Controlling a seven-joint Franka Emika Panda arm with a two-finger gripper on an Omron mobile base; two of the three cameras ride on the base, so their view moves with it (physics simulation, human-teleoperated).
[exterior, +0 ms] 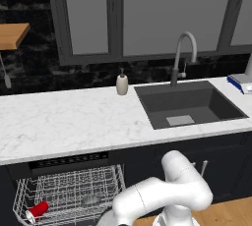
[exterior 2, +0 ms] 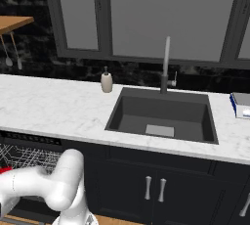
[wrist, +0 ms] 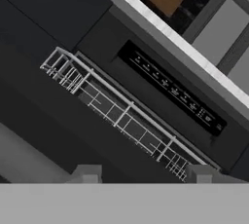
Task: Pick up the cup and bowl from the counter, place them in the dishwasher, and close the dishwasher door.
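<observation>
- From the left base view the dishwasher (exterior: 69, 190) stands open under the left stretch of the counter (exterior: 64, 122), its white wire rack (exterior: 29, 190) pulled out forward.
- The cup (exterior: 37, 211) lies on its side in the rack's front left corner, red with its white rim turned toward the left edge.
- The bowl (exterior: 90, 200) sits in the rack near its middle, a dim grey round shape behind the wires, well apart from the cup.
- The right base view catches just a red sliver of the cup (exterior 2: 5, 170) at its left edge, beside the arm; the rack (exterior 2: 24, 158) shows there as a slice under the counter (exterior 2: 58, 111).
- The arm bends low in front of the dishwasher in both base views, its hand dropping out at the bottom edge of the left one.
- The hand view looks slantwise at the rack's rim (wrist: 116, 111) and the black control strip (wrist: 170, 89) below the counter's white edge (wrist: 165, 35).
- The gripper (wrist: 143, 174) shows two finger tips (wrist: 87, 173) set wide apart with nothing between them.
- On the counter stand the soap dispenser (exterior: 122, 83) by the sink's (exterior: 189, 104) back left corner, and the faucet (exterior: 183, 55) behind the sink.
- A wooden shelf (exterior: 12, 34) hangs at the upper left.
</observation>
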